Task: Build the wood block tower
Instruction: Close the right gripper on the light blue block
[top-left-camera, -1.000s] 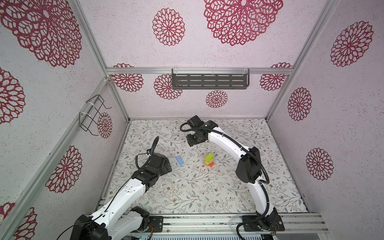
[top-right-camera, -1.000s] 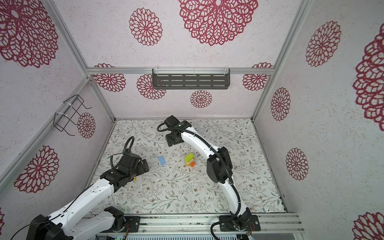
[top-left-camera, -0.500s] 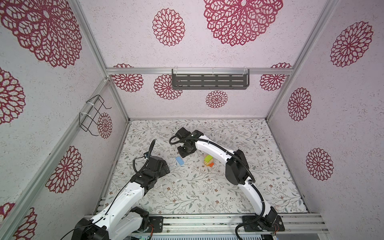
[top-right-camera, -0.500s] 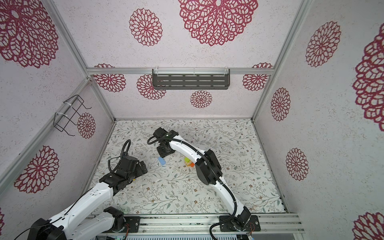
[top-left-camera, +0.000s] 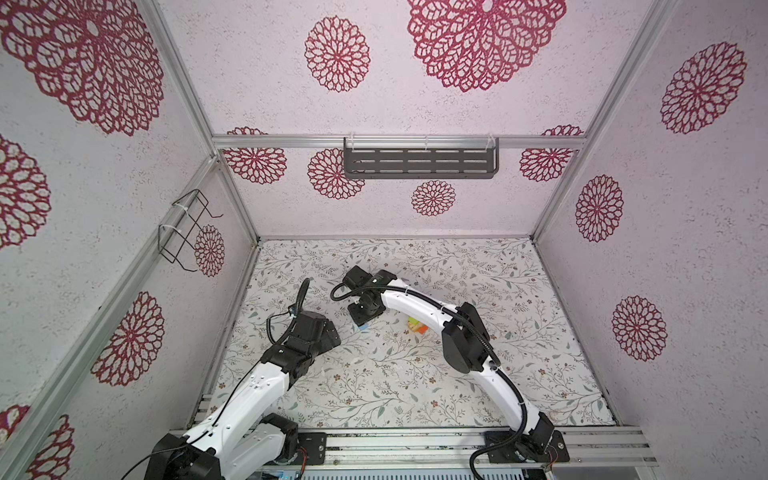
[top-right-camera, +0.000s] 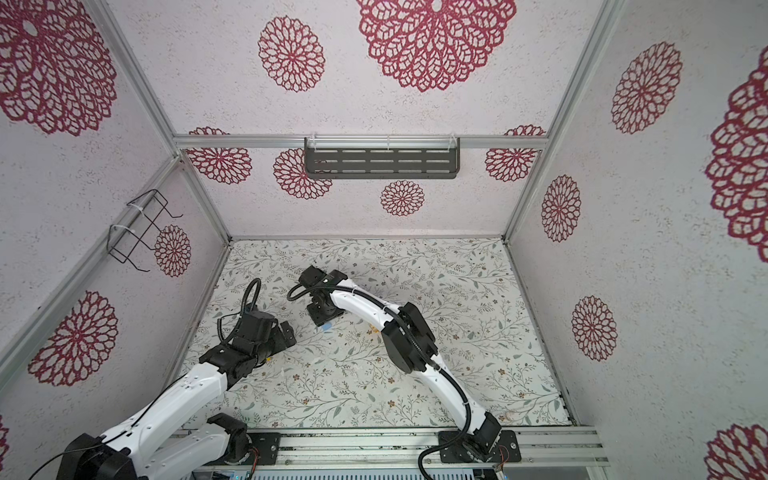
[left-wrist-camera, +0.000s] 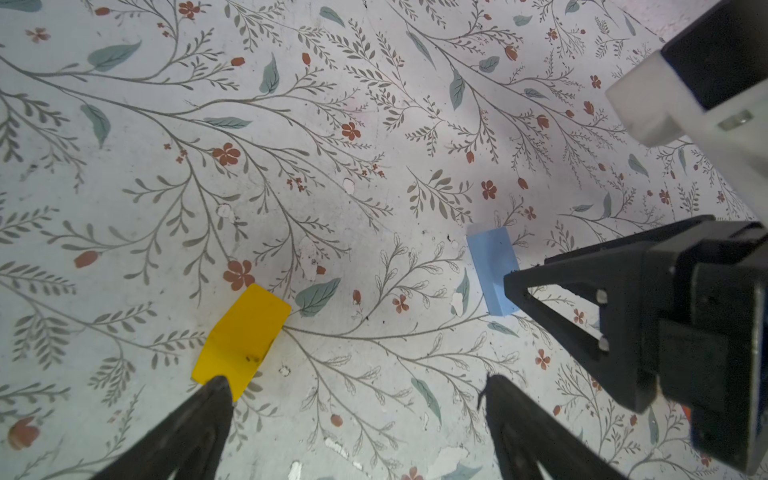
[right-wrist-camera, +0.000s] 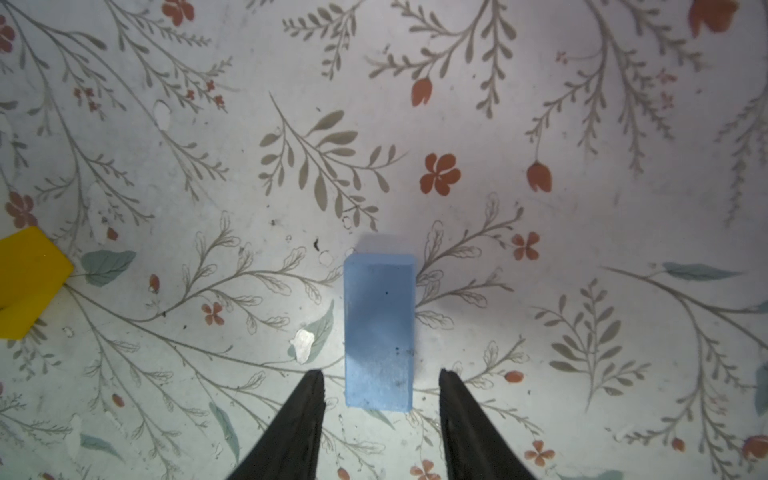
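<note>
A light blue wood block (right-wrist-camera: 379, 332) lies flat on the floral mat. My right gripper (right-wrist-camera: 381, 374) is open and straddles its near end, with a gap on each side. In both top views only a blue sliver (top-left-camera: 363, 328) (top-right-camera: 327, 327) shows under the right gripper (top-left-camera: 362, 318) (top-right-camera: 322, 319). A yellow block (left-wrist-camera: 245, 336) (right-wrist-camera: 29, 282) lies to the left, just off one fingertip of my open, empty left gripper (left-wrist-camera: 355, 382) (top-left-camera: 330, 332). The wood block tower (top-left-camera: 415, 325), green-yellow over orange, stands right of the blue block, partly hidden behind the right arm.
The right arm (top-left-camera: 419, 307) arches over the middle of the mat. A wire basket (top-left-camera: 183, 230) hangs on the left wall and a dark slotted shelf (top-left-camera: 419, 162) on the back wall. An aluminium rail (top-left-camera: 415, 446) runs along the front edge.
My right gripper swung left and toward the front, from behind the tower down over the blue block. The left arm shifted only slightly.
</note>
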